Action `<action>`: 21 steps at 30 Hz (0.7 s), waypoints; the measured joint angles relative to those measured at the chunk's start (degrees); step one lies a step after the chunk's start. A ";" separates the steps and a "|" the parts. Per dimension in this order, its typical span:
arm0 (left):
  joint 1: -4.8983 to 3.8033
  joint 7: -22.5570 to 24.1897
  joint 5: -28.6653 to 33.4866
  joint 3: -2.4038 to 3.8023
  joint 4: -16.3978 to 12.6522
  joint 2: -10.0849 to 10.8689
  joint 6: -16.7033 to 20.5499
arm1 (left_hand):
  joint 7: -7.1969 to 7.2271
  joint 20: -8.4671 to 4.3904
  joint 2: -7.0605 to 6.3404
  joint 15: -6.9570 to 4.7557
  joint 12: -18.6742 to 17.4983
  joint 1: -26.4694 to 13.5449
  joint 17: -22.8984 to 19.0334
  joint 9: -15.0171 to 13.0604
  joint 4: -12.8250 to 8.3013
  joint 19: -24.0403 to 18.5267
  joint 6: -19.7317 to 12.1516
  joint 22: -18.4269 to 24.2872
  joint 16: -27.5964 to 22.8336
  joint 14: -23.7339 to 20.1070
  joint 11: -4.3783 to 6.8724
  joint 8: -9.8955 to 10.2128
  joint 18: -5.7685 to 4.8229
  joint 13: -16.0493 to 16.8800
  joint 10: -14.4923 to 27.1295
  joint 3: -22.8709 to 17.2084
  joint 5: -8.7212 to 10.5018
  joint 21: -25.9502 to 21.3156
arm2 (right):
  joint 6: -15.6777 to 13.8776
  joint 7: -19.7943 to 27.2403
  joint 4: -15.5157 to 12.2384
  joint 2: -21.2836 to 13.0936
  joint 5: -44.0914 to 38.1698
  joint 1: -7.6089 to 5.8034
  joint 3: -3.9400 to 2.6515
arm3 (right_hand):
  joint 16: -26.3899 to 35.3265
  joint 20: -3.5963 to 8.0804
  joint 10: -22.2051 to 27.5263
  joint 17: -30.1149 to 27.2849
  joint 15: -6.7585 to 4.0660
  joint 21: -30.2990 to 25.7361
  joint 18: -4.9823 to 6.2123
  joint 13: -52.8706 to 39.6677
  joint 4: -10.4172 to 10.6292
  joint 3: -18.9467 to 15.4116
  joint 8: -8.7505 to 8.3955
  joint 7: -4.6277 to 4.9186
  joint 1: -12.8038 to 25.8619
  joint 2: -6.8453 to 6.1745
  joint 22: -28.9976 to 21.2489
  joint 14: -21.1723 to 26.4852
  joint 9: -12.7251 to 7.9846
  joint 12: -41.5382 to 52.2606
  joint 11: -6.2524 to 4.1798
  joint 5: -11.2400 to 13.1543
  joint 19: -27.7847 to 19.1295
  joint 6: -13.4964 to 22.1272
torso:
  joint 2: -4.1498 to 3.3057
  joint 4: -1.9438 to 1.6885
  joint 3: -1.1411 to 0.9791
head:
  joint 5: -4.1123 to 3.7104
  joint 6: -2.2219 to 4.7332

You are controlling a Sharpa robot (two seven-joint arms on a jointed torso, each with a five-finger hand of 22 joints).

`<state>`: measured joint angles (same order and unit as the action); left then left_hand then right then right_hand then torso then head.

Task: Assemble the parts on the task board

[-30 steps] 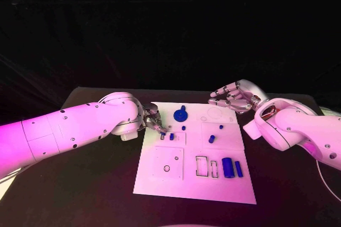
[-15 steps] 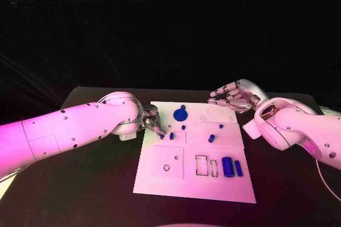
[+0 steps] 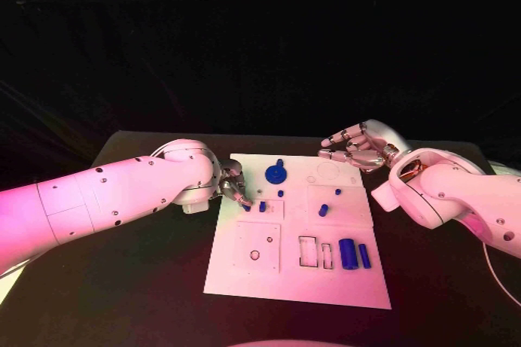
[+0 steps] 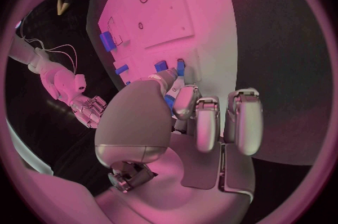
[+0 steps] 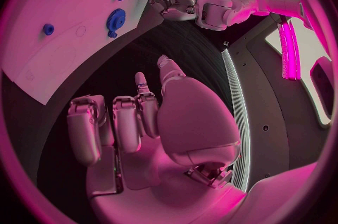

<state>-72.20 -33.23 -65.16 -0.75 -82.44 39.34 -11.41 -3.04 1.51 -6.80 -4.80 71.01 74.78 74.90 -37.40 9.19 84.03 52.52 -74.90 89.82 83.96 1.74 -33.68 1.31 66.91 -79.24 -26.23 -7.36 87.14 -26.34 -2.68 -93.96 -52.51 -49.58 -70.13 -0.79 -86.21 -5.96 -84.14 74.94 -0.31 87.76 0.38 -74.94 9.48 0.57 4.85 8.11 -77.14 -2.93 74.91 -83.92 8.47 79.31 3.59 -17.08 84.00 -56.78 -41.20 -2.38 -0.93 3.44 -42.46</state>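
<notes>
The white task board [image 3: 293, 283] lies in the middle of the black table. On it are a blue gear [image 3: 275, 171], a blue cylinder [image 3: 348, 254] with a slim blue bar [image 3: 365, 255] beside it, and a few small blue pegs [image 3: 322, 209]. My left hand [image 3: 231, 187] is at the board's left edge, and its thumb and a finger pinch a small blue part [image 4: 169, 101] just above the board near a small recess [image 3: 262, 207]. My right hand [image 3: 353, 151] hovers over the board's far right corner, fingers loosely bent and apart, holding nothing.
Empty recesses show on the board: a square plate with a hole [image 3: 257, 249] and two narrow slots [image 3: 316, 255]. The bare black table [image 3: 130, 287] surrounds the board. My left forearm [image 3: 108, 200] crosses the table's left side.
</notes>
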 measured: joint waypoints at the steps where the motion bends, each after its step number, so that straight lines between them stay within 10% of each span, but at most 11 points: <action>1: 0.00 0.00 -0.06 0.00 -0.01 0.00 -0.03 | 0.00 0.00 0.00 0.00 0.00 0.00 0.00 0.00 -0.03 0.00 0.00 0.00 0.00 0.00 0.00 -0.01 0.00 0.00 0.00 -0.03 0.00 0.00 | 0.00 0.00 0.00 0.00 0.00 0.00 0.00 | 0.00 0.00 0.00 0.00 0.00 0.00 -0.01 0.00 0.00 0.00 0.00 0.00 0.00 0.00 0.00 0.00 0.00 0.00 0.00 0.00 0.00 0.00 | 0.00 0.00 0.00 | 0.00 -0.07; 21: 0.00 -0.12 -0.80 0.04 -0.22 -0.04 -1.14 | -0.03 0.00 -0.32 0.00 0.00 0.28 0.04 0.11 0.03 0.00 0.03 0.00 0.00 0.00 -0.20 -0.14 0.00 -0.05 -0.20 -0.28 -0.34 0.00 | 0.07 0.05 -0.09 -0.08 0.03 0.03 0.00 | 0.00 0.00 0.00 -0.01 0.00 0.00 0.00 0.00 0.00 0.00 0.00 0.00 0.00 0.00 0.04 0.00 -0.01 0.00 0.00 0.00 0.00 0.00 | 0.02 -0.01 -0.04 | 0.08 -0.36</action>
<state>-72.20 -33.35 -65.96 -0.71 -82.66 39.30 -12.54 -3.07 1.51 -7.12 -4.80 71.01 75.06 74.95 -37.29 9.22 84.03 52.55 -74.90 89.82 83.96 1.53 -33.82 1.31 66.86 -79.44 -26.51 -7.70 87.14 -26.27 -2.63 -94.05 -52.60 -49.55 -70.10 -0.79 -86.21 -5.96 -84.14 74.93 -0.31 87.76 0.38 -74.94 9.48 0.57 4.85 8.11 -77.14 -2.93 74.95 -83.92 8.46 79.31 3.59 -17.08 84.00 -56.78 -41.18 -2.39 -0.98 3.53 -42.81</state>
